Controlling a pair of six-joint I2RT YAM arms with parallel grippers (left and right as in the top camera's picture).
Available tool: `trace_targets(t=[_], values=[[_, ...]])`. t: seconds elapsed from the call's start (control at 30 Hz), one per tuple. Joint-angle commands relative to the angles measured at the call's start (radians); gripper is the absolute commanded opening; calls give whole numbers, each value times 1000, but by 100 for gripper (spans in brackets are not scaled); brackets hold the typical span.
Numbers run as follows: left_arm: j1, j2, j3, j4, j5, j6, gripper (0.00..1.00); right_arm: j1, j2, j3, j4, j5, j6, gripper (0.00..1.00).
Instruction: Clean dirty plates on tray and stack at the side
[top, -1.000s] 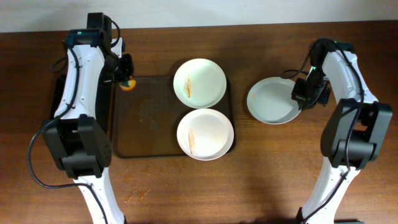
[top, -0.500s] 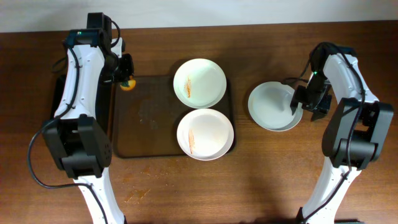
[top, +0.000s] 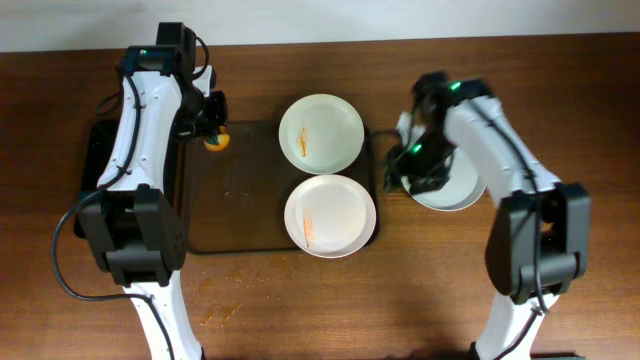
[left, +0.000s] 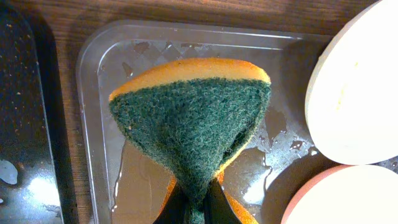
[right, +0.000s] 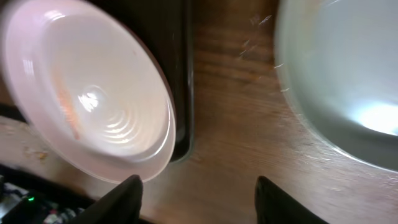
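Observation:
Two white dirty plates with orange streaks lie on the right half of the dark tray (top: 240, 200): the far plate (top: 321, 133) and the near plate (top: 330, 215). A clean white plate (top: 455, 185) rests on the table to the right, partly under my right arm. My right gripper (top: 396, 165) (right: 199, 194) hangs open over the bare wood between the tray's edge (right: 184, 93) and the clean plate (right: 348, 74), holding nothing. A streaked plate (right: 87, 93) lies just to its left. My left gripper (top: 214, 133) (left: 194, 210) is shut on a green-and-orange sponge (left: 193, 118) over the tray's far left corner (left: 93, 93).
A black pad (top: 97, 150) (left: 25, 124) lies left of the tray under my left arm. Orange crumbs (top: 220, 314) speckle the wood near the front edge. The tray floor (left: 143, 186) is wet. Both dirty plates' rims (left: 354, 93) show at the left wrist view's right side.
My right gripper opened, left the clean plate on the table and swung left to the tray's right edge. My left gripper shifted slightly right with the sponge.

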Motion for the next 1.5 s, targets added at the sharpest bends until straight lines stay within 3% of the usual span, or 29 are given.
trace_targets(t=[0.0, 0.23, 0.5, 0.77, 0.9, 1.17, 1.47], values=[[4, 5, -7, 5, -16, 9, 1, 54, -3, -100, 89, 45, 143, 55], [4, 5, -7, 16, -19, 9, 1, 149, -11, -117, 160, 191, 263, 55], [4, 5, -7, 38, -37, 9, 1, 225, -10, -119, 160, 234, 290, 51], [4, 5, -7, 48, -37, 9, 1, 262, -10, -193, 214, 256, 357, 26], [4, 5, -8, 47, -37, 9, 1, 282, -10, -205, 223, 255, 368, 4], [4, 5, -7, 48, -37, 9, 1, 370, -10, -170, 213, 147, 379, 4], [4, 5, -7, 48, -37, 9, 1, 443, -10, -130, 353, 197, 625, 4]])
